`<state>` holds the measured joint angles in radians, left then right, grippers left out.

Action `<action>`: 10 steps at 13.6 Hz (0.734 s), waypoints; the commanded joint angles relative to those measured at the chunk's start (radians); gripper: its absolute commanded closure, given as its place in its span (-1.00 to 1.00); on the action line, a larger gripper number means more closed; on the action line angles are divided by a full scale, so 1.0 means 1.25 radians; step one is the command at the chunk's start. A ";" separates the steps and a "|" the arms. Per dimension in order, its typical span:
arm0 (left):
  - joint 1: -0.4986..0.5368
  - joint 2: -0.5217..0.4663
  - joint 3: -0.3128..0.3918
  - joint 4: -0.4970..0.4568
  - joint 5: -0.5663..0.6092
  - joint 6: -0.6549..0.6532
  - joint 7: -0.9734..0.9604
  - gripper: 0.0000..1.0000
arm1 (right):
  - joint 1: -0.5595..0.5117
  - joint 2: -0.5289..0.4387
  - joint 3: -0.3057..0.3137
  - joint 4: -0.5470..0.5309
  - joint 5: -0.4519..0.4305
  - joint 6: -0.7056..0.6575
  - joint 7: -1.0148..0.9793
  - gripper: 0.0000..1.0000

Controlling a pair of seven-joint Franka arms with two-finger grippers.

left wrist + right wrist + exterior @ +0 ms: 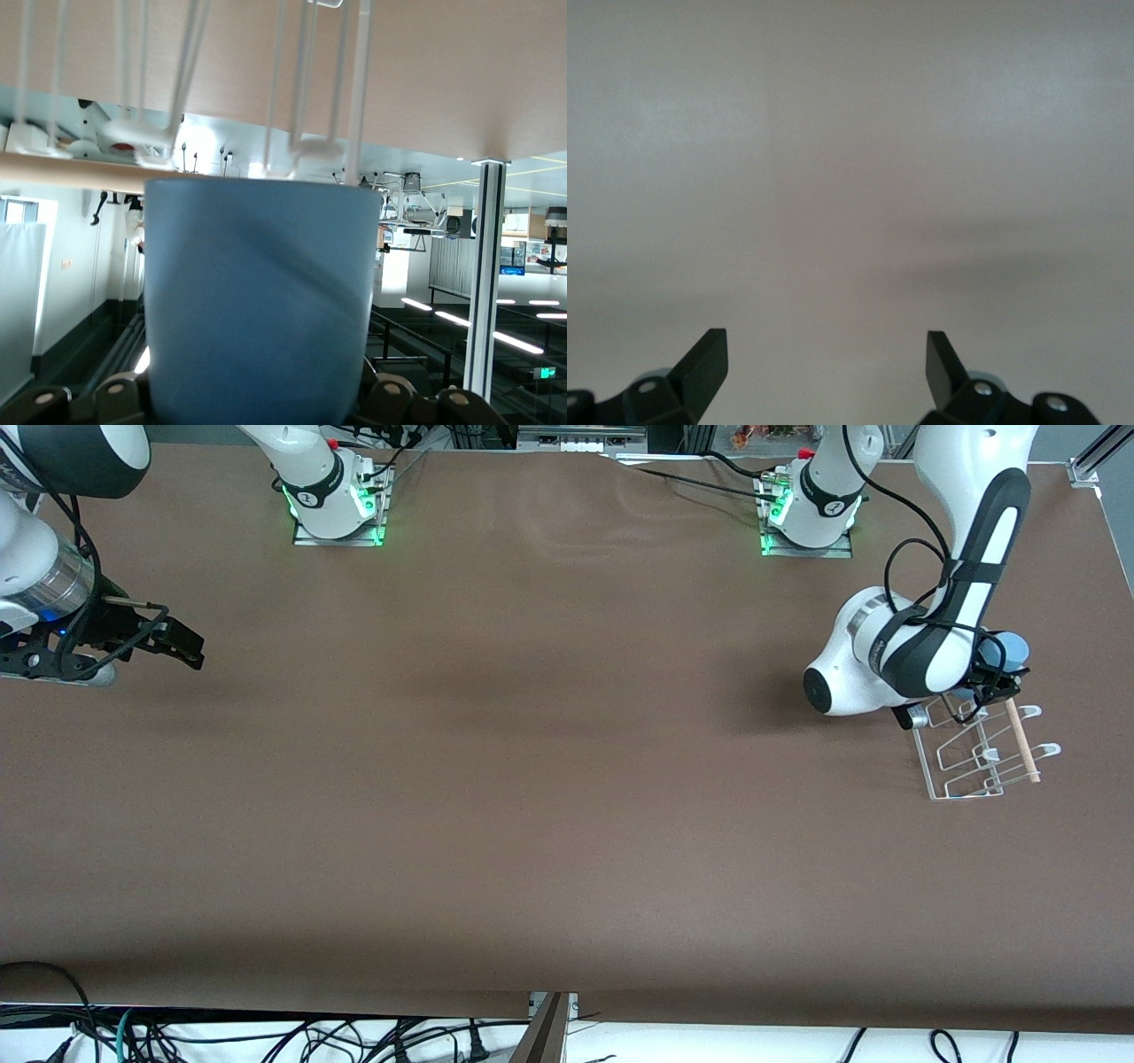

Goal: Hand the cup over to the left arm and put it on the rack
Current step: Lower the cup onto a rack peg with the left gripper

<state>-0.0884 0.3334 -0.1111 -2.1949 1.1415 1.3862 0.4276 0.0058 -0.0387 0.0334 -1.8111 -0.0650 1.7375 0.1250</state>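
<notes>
I'm pinching the light-blue cup [257,301] in my left claw [997,677], tipping it over the wire rack [983,757] beside its wooden dowel [1021,740] for hanging; my right claw [826,363] is waiting spread over bare counter [532,779].

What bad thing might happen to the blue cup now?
The left gripper holds the cup right at the rack, by its wooden stick. The cup might bump a wire and slip, or push the light rack along the table. The right gripper waits open, too far to help.
</notes>
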 commanded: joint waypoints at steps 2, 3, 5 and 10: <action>0.003 -0.029 -0.006 -0.093 0.048 0.022 -0.082 1.00 | 0.011 0.042 -0.018 0.089 0.002 -0.078 -0.057 -0.98; 0.004 -0.024 -0.006 -0.098 0.063 0.036 -0.096 1.00 | 0.011 0.042 -0.018 0.088 0.002 -0.079 -0.057 -0.98; 0.004 -0.020 -0.006 -0.102 0.064 0.041 -0.114 1.00 | 0.013 0.044 -0.018 0.088 0.003 -0.081 -0.059 -0.98; 0.003 -0.010 -0.007 -0.093 0.065 0.045 -0.116 0.83 | -0.012 0.035 -0.051 0.090 0.075 -0.101 -0.165 -0.98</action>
<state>-0.0889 0.3337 -0.1139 -2.3020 1.1931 1.4354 0.2935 0.0051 0.0070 -0.0134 -1.7221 -0.0117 1.6400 -0.0265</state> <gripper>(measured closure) 0.282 0.009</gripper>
